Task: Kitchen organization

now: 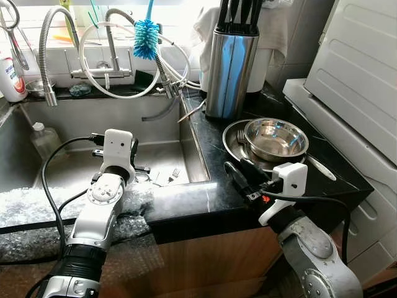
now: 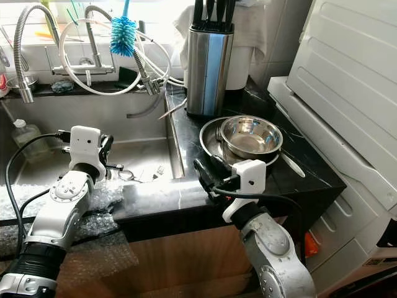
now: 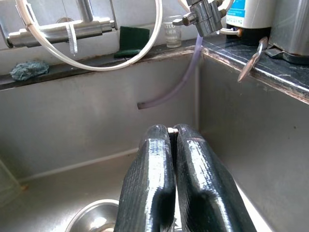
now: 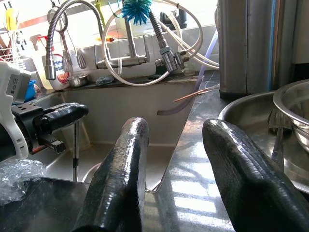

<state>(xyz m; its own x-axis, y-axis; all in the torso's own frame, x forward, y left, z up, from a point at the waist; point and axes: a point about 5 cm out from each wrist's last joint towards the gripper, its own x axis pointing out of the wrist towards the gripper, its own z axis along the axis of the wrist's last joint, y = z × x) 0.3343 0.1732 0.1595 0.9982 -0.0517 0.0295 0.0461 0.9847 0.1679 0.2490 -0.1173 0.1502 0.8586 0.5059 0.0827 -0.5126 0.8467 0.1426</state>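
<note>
Right gripper (image 1: pixel 239 172), fingers spread, hovers over the counter (image 1: pixel 205 198) just short of 2 nested bowls (image 1: pixel 276 138) lying ahead of it. Left gripper (image 3: pixel 173 145), fingers pressed shut, hangs over the sink (image 1: pixel 80 167), farther off.

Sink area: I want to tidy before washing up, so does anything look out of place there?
Yes. Bubble wrap is draped over the sink's front edge, odd for a kitchen sink. A fork lies loose in the basin, and a clear hose dangles unconnected from the tap fitting.
</note>
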